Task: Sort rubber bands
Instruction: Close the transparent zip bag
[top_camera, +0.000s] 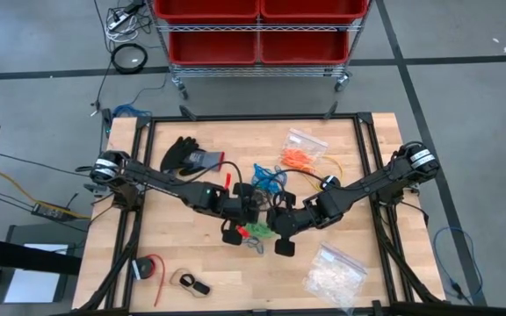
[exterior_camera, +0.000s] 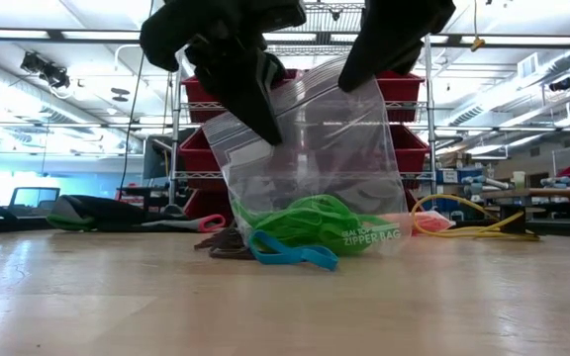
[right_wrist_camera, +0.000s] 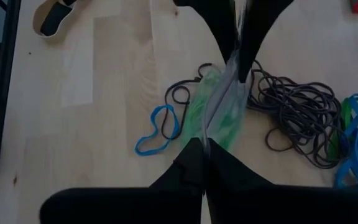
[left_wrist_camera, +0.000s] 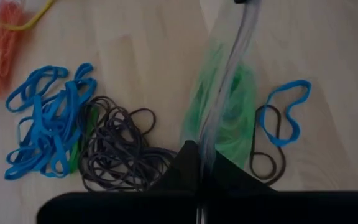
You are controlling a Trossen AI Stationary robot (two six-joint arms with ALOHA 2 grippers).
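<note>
1. At table centre, your left gripper (exterior_camera: 255, 119) pinches the top edge of a clear zipper bag (exterior_camera: 315, 168).
2. Green rubber bands (exterior_camera: 310, 222) sit inside; blue (left_wrist_camera: 45, 127) and black (left_wrist_camera: 120, 149) lie loose nearby.
3. Your right gripper (exterior_camera: 379, 59) clamps a top corner; uneven pulling could spill the bag.

Two arms were out over the table, two grippers, left (top_camera: 240, 230) and right (top_camera: 281, 235), both pinched on one clear bag (exterior_camera: 310, 148) of green bands (exterior_camera: 310, 222), too many to count. Three zip bags in all: that one, one of orange bands (top_camera: 302, 154), one of whitish pieces (top_camera: 334, 272). One blue heap (left_wrist_camera: 45, 118), one black heap (left_wrist_camera: 117, 146). Two stray loops, one blue (left_wrist_camera: 281, 112), one black (left_wrist_camera: 267, 163). One glove (top_camera: 187, 155)
</note>
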